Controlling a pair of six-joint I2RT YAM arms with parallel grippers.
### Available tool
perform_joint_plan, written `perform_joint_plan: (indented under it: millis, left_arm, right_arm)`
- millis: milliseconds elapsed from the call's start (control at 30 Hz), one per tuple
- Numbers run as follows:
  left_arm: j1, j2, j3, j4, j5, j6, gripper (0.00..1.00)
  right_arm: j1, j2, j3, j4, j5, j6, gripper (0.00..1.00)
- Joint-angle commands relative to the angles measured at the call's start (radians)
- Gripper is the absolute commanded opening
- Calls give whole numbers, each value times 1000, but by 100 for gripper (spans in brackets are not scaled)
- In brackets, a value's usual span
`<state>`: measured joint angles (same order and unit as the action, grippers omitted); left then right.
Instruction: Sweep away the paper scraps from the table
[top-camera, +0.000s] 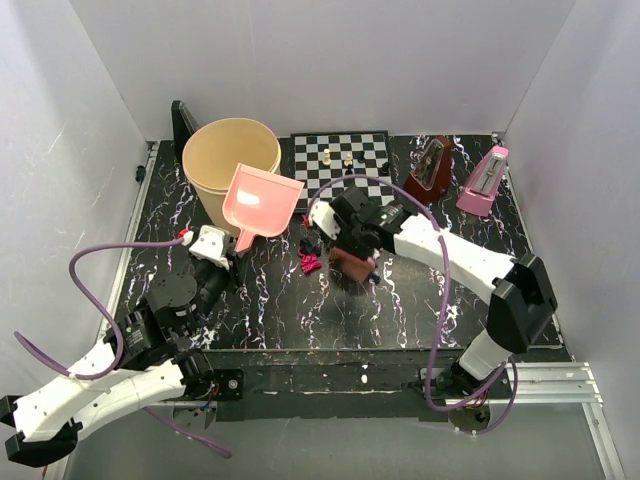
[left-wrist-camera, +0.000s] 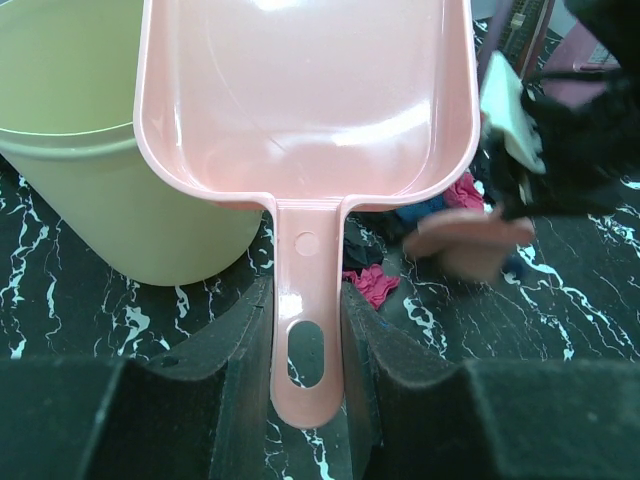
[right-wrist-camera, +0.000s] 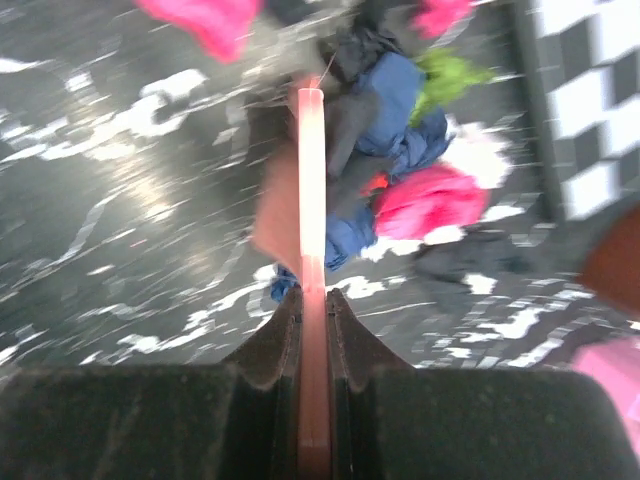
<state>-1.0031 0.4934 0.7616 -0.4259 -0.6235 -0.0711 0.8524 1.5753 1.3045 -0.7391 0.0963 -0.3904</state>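
My left gripper (top-camera: 222, 256) is shut on the handle of a pink dustpan (top-camera: 262, 200); in the left wrist view the handle (left-wrist-camera: 305, 330) sits between the jaws and the pan (left-wrist-camera: 305, 100) points away, tilted up by the bucket. My right gripper (top-camera: 352, 250) is shut on a thin reddish flat sweeper (right-wrist-camera: 312, 200), whose edge stands on the table (top-camera: 300, 320) against the paper scraps. The scraps, magenta (right-wrist-camera: 430, 200), blue (right-wrist-camera: 390, 100) and green (right-wrist-camera: 450, 75), are bunched just behind the sweeper. They lie mid-table (top-camera: 310, 262), between the dustpan and my right gripper, and show in the left wrist view (left-wrist-camera: 375, 283).
A beige bucket (top-camera: 230, 165) stands at the back left, right behind the dustpan. A chessboard (top-camera: 340, 160) with small pieces lies at the back centre. A brown metronome (top-camera: 430, 170) and a pink one (top-camera: 485, 180) stand at the back right.
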Motion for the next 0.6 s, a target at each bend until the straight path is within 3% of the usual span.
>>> perform_joint_plan:
  millis: [0,167,333,567]
  left_arm:
    - [8,17,-2,-2,-2,1,0]
    - [6,59,7,-28,21,-9,0]
    - [6,235,99,-163,80,-62,0]
    - [6,385,212,-306,246,-101,0]
  right_arm:
    - [-46,46,128,93,289,-140,1]
    - [-65,-67,148,109,249,-113,1]
    - [-105,-250,110,127,154,13,1]
    - [-202,-255,177,12,416,179,1]
